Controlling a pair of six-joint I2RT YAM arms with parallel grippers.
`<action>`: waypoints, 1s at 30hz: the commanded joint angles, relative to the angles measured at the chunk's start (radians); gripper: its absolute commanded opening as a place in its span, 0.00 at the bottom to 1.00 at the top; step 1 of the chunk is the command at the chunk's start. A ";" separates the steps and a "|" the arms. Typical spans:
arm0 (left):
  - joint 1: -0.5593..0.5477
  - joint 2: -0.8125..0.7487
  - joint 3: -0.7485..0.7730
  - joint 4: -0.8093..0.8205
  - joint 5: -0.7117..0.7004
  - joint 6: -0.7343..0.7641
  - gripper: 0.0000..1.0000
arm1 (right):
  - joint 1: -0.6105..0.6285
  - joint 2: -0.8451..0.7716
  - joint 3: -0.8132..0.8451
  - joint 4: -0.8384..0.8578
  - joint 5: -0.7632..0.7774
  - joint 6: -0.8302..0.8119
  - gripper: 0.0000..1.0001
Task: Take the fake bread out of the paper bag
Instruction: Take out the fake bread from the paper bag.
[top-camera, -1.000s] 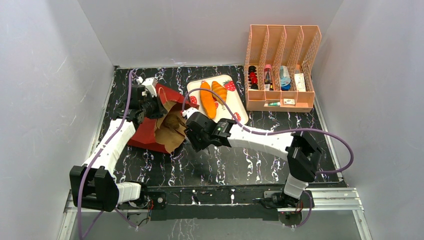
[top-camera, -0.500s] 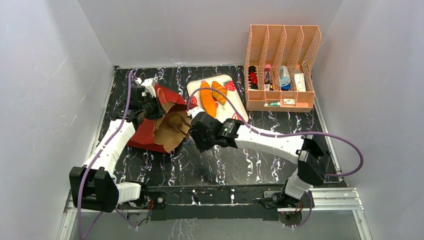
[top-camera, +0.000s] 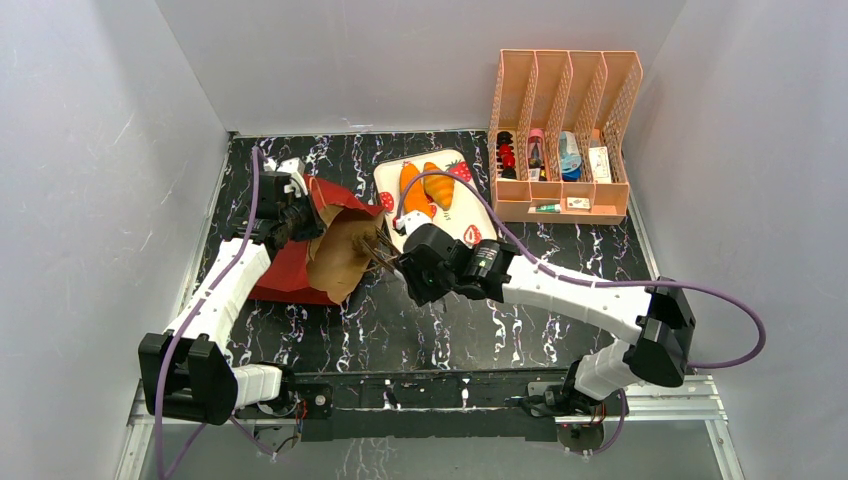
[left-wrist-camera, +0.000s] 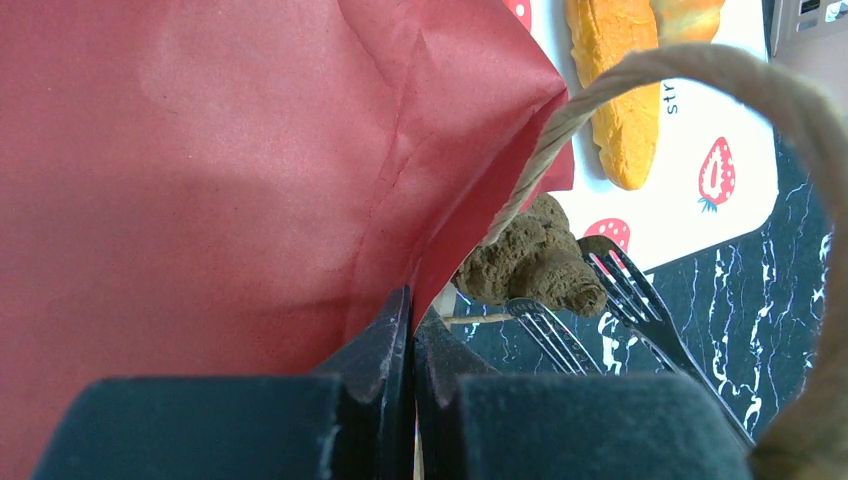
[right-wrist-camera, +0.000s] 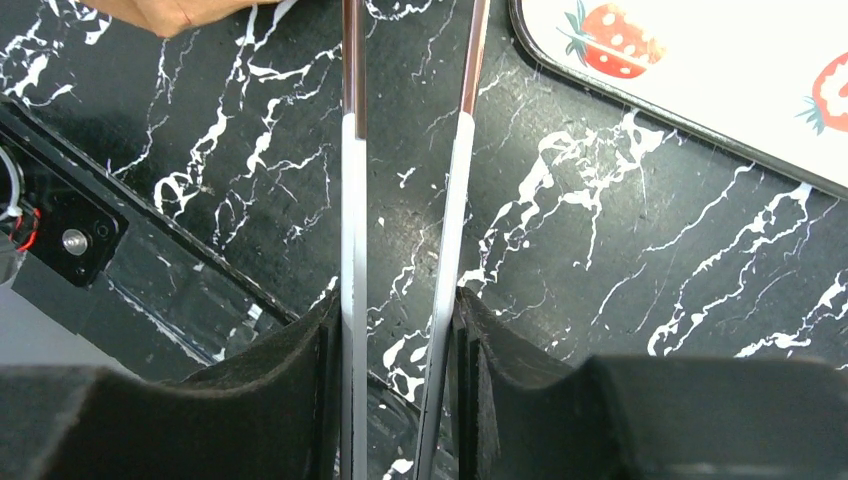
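The paper bag (top-camera: 292, 268) lies on its side, its brown mouth facing right. My left gripper (top-camera: 303, 214) is shut on the bag's red edge (left-wrist-camera: 250, 180), and the twine handle (left-wrist-camera: 700, 68) loops past it. My right gripper (top-camera: 403, 260) is shut on the metal tongs (right-wrist-camera: 349, 250), squeezing both arms together. The tong tips (left-wrist-camera: 640, 300) pinch a dark brown roll (left-wrist-camera: 532, 262) just outside the bag mouth. Two orange loaves (top-camera: 415, 192) lie on the strawberry-print tray (top-camera: 470, 215). Anything left inside the bag is hidden.
A peach file organizer (top-camera: 563, 135) with small items stands at the back right, just beyond the tray. The tray's corner (right-wrist-camera: 700, 70) lies close to the tongs on the right. White walls enclose the black marble table (top-camera: 450, 330).
My right arm has drawn back to the right, pulling the tongs and the dark brown roll out of the bag mouth. My left gripper has stayed on the bag's edge.
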 joint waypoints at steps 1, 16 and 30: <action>0.003 -0.005 0.031 -0.021 -0.025 -0.035 0.00 | -0.005 -0.051 -0.005 0.038 0.031 0.020 0.00; 0.003 -0.025 0.026 -0.055 -0.037 -0.039 0.00 | -0.005 -0.047 0.097 0.023 0.079 0.021 0.00; 0.003 -0.033 0.028 -0.078 -0.070 -0.049 0.00 | -0.009 -0.065 0.208 -0.054 0.166 0.000 0.00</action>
